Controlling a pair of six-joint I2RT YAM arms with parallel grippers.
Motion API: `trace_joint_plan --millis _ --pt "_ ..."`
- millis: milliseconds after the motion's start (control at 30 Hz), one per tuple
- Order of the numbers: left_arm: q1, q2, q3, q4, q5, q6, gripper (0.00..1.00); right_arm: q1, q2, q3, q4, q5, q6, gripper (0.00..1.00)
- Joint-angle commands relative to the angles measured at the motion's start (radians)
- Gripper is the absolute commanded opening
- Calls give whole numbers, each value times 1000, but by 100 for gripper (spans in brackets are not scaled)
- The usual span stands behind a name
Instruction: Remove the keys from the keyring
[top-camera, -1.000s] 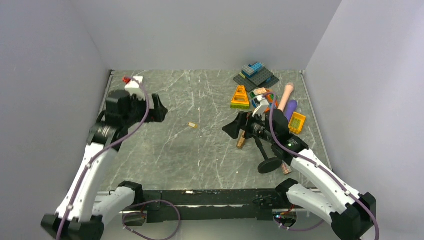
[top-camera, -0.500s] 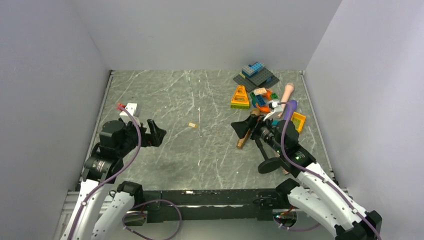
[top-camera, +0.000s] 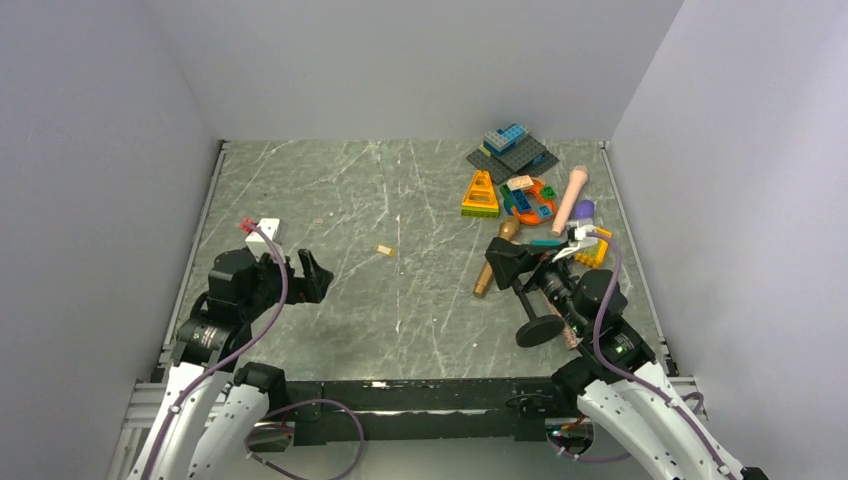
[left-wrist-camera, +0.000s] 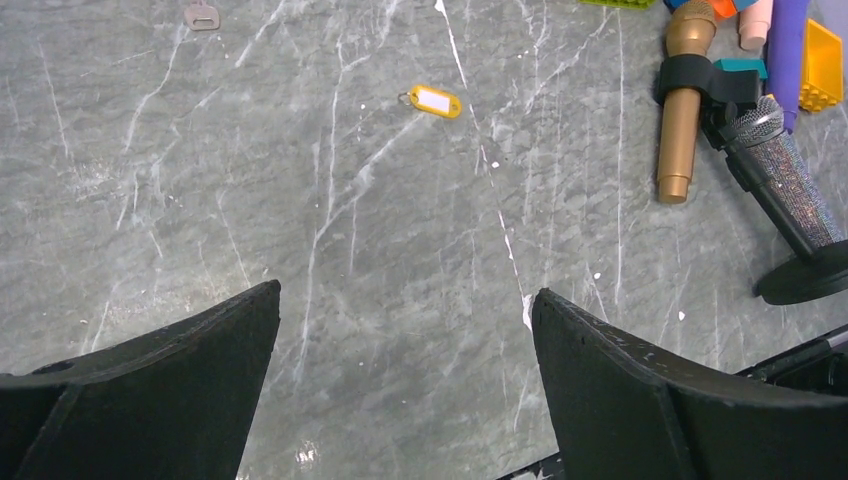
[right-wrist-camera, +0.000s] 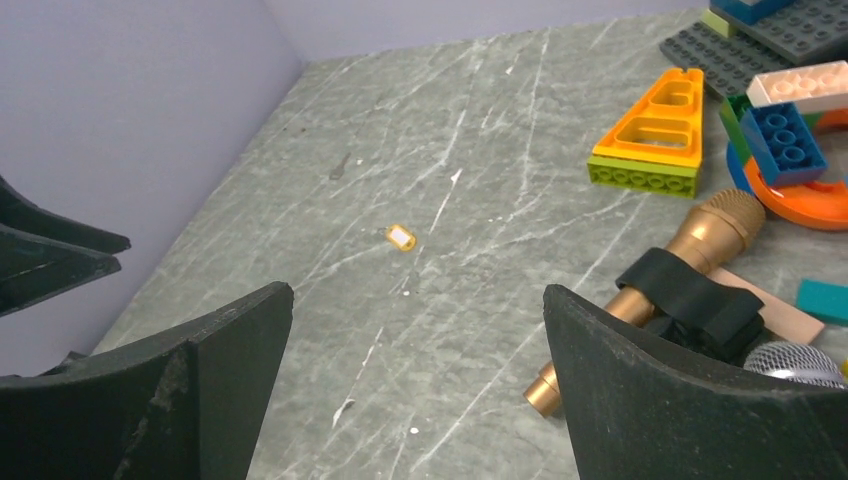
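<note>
A small yellow key tag with a white label lies alone mid-table, with the thin wire keyring at its left end. The tag also shows in the top view and the right wrist view. A tiny flat greyish key lies by itself farther back left, faint in the right wrist view. My left gripper is open and empty, well above the table at the near left, jaws wide. My right gripper is open and empty, right of the tag.
A gold toy microphone lies beside my right gripper, next to a glittery microphone and a black stand with a round base. Toy bricks, an orange wedge and a grey baseplate crowd the back right. Walls enclose the table.
Both arms have drawn back toward the near edge. The left gripper dropped from the back left to the near left; the right gripper slid right. The tag and key stayed put.
</note>
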Motion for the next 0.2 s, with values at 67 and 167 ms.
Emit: trace_joint_plan --millis 67,167 --pt "-3 10 16 25 20 12 99 1 -42 -22 -37 46 9 100" --pt "-4 3 13 29 17 14 99 1 -27 17 -87 60 35 100"
